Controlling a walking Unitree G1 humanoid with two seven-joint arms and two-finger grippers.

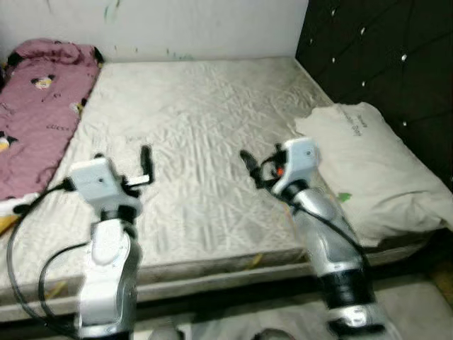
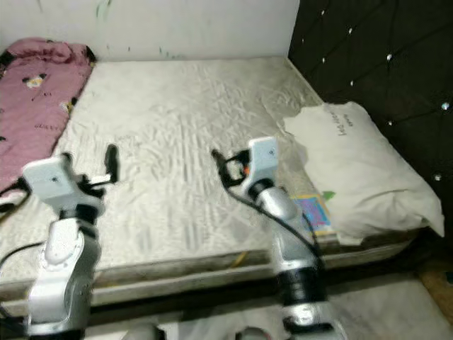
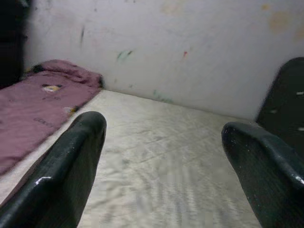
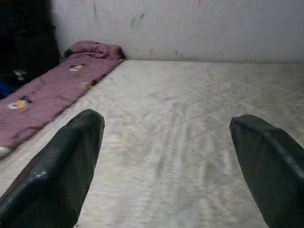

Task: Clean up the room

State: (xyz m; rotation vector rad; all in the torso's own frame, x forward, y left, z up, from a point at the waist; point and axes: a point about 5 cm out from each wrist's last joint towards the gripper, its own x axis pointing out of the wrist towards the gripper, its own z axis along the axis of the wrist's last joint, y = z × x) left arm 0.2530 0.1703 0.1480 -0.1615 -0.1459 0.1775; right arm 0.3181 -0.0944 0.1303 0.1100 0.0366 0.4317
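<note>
The robot stands at the side of the bed (image 1: 205, 142), both arms raised over the bare mattress. The left gripper (image 3: 164, 156) and the right gripper (image 4: 166, 161) each hold their fingers wide apart, with nothing between them.

The things to tidy lie off to the sides. A pink blanket (image 1: 39, 106) is bunched along the robot's left edge of the bed, up to the wall (image 1: 205, 25). A pillow (image 1: 375, 170) sits askew on its right, near the dark headboard (image 1: 396, 64), hanging a little over the mattress edge. Beside the pillow, behind the right arm, lies a small colourful flat thing (image 2: 313, 212); I cannot tell what it is.

The risks, as I judge them: both grippers are well apart from either item, so a long reach could tip the robot toward the bed. Grabbing the pillow by its overhanging corner could drag it off onto the floor.
</note>
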